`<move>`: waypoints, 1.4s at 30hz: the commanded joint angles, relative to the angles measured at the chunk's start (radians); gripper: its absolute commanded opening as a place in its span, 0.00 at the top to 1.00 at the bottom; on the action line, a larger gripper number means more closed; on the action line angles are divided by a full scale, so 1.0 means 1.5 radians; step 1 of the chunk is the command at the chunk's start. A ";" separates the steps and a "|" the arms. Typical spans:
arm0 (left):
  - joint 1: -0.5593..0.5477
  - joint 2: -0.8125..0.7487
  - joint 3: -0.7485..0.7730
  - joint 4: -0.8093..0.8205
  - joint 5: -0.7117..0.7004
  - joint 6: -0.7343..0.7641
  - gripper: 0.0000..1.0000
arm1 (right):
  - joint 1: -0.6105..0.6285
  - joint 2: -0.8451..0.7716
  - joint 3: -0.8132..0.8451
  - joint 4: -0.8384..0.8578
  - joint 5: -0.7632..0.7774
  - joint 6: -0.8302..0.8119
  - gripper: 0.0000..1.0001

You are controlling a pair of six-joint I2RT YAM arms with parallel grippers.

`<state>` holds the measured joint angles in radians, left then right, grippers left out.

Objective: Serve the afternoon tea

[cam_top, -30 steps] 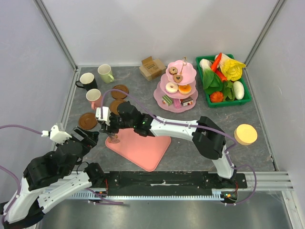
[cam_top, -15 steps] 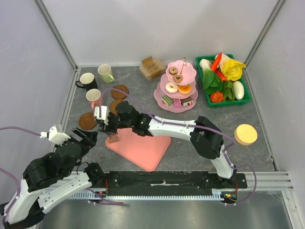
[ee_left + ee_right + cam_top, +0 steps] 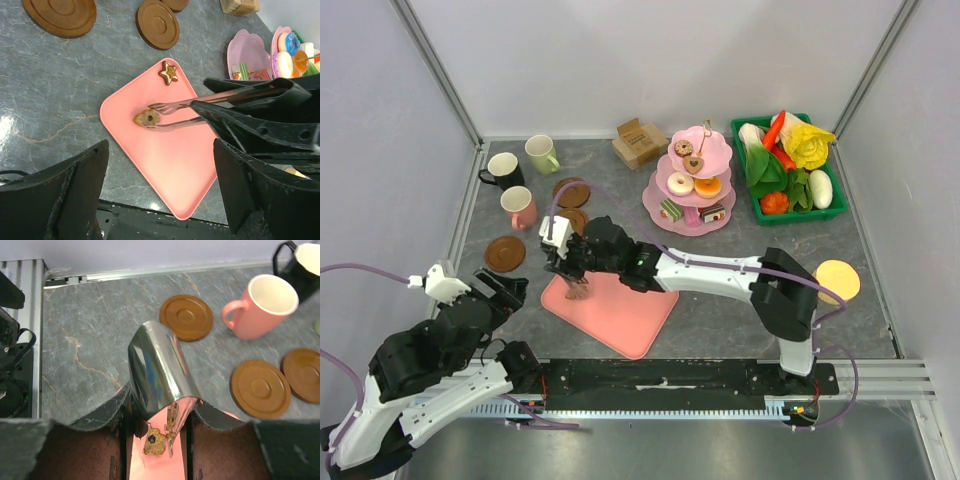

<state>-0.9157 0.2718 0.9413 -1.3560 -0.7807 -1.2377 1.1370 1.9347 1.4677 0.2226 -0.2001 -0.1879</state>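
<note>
In the lower left of the top view, the left gripper (image 3: pixel 502 288) stood wide open and held nothing. Further up, the right gripper (image 3: pixel 159 420) was closed on metal tongs (image 3: pixel 215 102). Their tips lay on either side of a round cookie (image 3: pixel 147 118) on the pink tray (image 3: pixel 170 170). The cookie looked small, light and stiff, so probably it is best pinched gently across its edges. Beyond the tray lay a brown coaster (image 3: pixel 158 23).

My right arm (image 3: pixel 710 272) reaches low across to the left, and my right gripper (image 3: pixel 567 256) is clamped on metal tongs (image 3: pixel 172 106). My left arm (image 3: pixel 430 360) sits folded at the near left, with the left gripper (image 3: pixel 160 147) spread wide and holding nothing.
</note>
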 commanded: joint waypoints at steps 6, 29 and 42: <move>0.001 0.013 -0.023 0.072 0.030 0.060 0.09 | 0.003 -0.191 -0.093 -0.055 0.286 0.061 0.67; 0.001 0.097 -0.076 0.239 0.100 0.124 0.08 | -0.287 -0.400 0.024 -0.182 0.736 0.131 0.67; 0.000 0.131 -0.073 0.265 0.098 0.135 0.08 | -0.399 -0.277 0.123 -0.133 0.598 0.106 0.67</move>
<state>-0.9157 0.4587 0.8261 -0.9958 -0.6235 -1.0668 0.5533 1.4956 1.5845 -0.0540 0.7509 -0.0120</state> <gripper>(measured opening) 0.917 0.414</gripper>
